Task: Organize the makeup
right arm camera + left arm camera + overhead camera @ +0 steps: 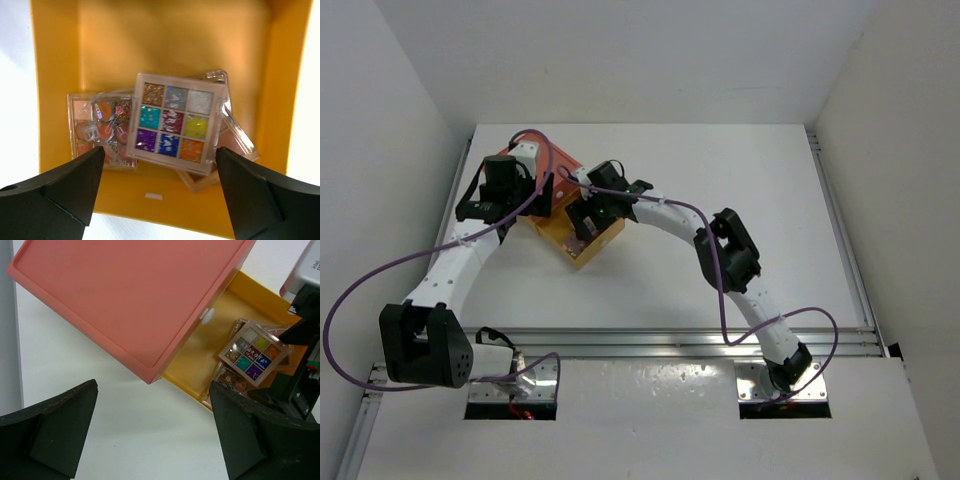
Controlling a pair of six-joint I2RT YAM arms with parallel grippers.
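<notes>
Four makeup palettes lie piled in the pulled-out yellow drawer [125, 45]. A multicoloured palette [174, 122] rests on top. A pinkish-brown palette [95, 132] lies to its left, and two more palettes poke out from under its right side. My right gripper [160, 200] hovers open just above the pile, its fingers apart from the palettes and nothing between them. My left gripper [152, 435] hangs open over the orange box [125, 295], holding nothing. The left wrist view also shows the multicoloured palette [254, 357] in the drawer [200, 355].
The orange box [560, 170] stands at the table's back left with its yellow drawer [585, 250] pulled toward the middle. A white knob [206, 315] sits on the box's front. Both arms crowd around the box. White walls close in the table on three sides.
</notes>
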